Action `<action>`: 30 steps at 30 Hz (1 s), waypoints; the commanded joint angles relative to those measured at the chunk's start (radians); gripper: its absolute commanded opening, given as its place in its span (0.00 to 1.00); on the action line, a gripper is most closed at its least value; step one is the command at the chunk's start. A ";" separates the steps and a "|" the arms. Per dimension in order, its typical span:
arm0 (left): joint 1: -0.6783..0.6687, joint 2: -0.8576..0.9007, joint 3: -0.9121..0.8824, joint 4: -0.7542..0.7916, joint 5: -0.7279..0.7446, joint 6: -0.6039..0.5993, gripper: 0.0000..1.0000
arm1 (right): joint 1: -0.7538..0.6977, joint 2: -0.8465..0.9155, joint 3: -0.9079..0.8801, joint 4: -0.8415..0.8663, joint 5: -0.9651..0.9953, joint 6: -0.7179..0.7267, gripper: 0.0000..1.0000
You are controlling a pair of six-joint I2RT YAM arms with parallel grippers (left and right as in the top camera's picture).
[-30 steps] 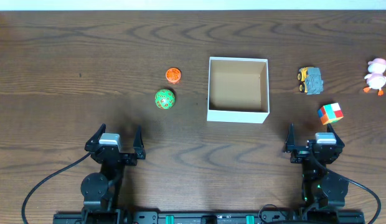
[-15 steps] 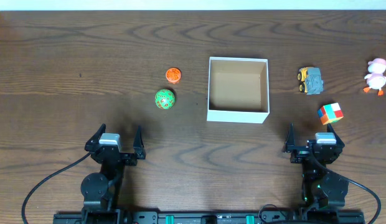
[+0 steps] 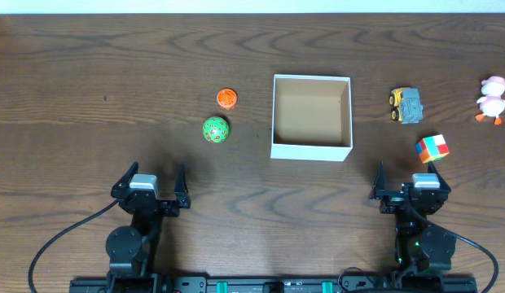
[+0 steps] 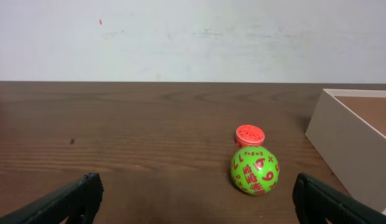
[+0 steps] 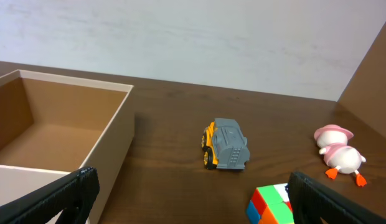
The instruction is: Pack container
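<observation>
The container (image 3: 311,150), a square open-top box with white walls and a brown inside, stands empty at the table's middle; it also shows in the left wrist view (image 4: 342,146) and the right wrist view (image 5: 112,140). A green ball with red marks (image 3: 215,129) (image 4: 254,170) and an orange disc (image 3: 226,98) (image 4: 250,134) lie left of it. A grey and yellow toy truck (image 3: 407,105) (image 5: 225,145), a colour cube (image 3: 432,148) (image 5: 269,204) and a pink and white duck (image 3: 493,99) (image 5: 338,155) lie to its right. My left gripper (image 3: 149,184) (image 4: 193,202) and right gripper (image 3: 410,182) (image 5: 192,196) are open and empty near the front edge.
The dark wooden table (image 3: 114,73) runs to a pale wall at the back. Black cables (image 3: 57,244) trail from both arm bases at the front.
</observation>
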 commanded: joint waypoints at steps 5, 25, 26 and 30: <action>0.006 -0.006 -0.017 -0.035 0.014 0.006 0.98 | 0.009 -0.005 -0.002 -0.004 -0.004 -0.013 0.99; 0.006 -0.006 -0.017 -0.035 0.014 0.006 0.98 | 0.009 -0.005 -0.002 0.010 -0.003 -0.014 0.99; 0.006 -0.006 -0.017 -0.035 0.015 0.006 0.98 | 0.009 -0.005 -0.002 0.028 0.000 -0.014 0.99; 0.006 -0.006 -0.017 -0.035 0.014 0.006 0.98 | 0.009 -0.005 -0.002 0.056 -0.053 0.029 0.99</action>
